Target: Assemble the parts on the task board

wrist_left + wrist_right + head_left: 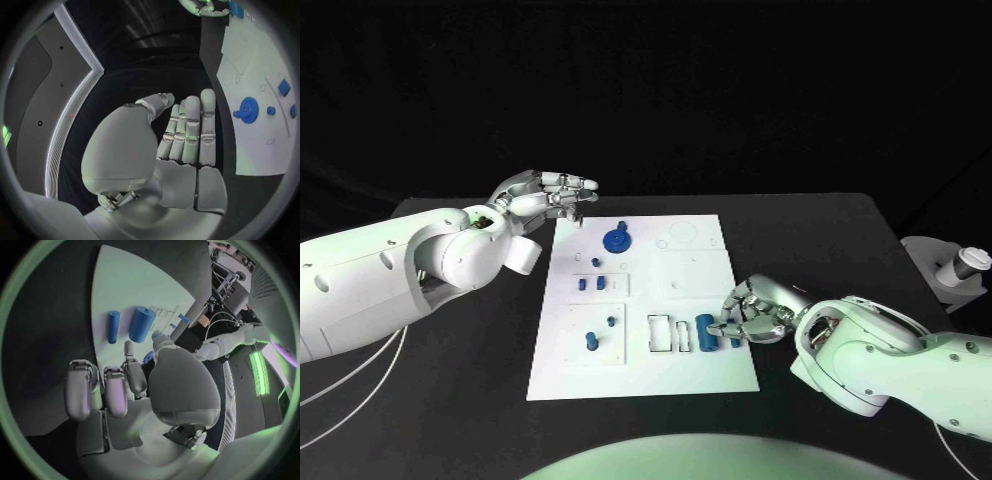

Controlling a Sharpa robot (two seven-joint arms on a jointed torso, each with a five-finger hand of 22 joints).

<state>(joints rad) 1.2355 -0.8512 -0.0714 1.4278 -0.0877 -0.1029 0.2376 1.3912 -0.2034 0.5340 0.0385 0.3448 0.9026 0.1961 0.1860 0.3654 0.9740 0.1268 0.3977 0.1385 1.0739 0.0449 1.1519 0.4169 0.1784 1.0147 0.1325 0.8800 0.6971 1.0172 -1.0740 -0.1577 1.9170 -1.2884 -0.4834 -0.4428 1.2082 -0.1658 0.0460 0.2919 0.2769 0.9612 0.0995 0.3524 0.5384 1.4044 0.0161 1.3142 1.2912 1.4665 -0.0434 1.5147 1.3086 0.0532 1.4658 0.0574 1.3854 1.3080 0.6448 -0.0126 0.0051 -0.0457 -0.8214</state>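
The white task board [697, 265] lies in the middle of the black table. On it are a blue gear [616, 240], several small blue pegs [593, 283] and two loose blue cylinders, one thick [708, 330] and one thin [113, 326]. My right hand [759, 312] hovers at the board's right edge just beside the thick cylinder [142, 323], its fingers curled. A small blue part [148, 357] shows between its thumb and a finger but lies on the board, not held. My left hand [550, 195] hovers off the board's far left corner, fingers straight and together [190, 130], holding nothing. The gear [248, 110] lies to its side.
A white fixture with a short cylinder [956, 268] stands at the table's right edge. White outlined slots [668, 335] sit on the board left of the thick cylinder. Bare black table [459, 370] lies on both sides of the board.
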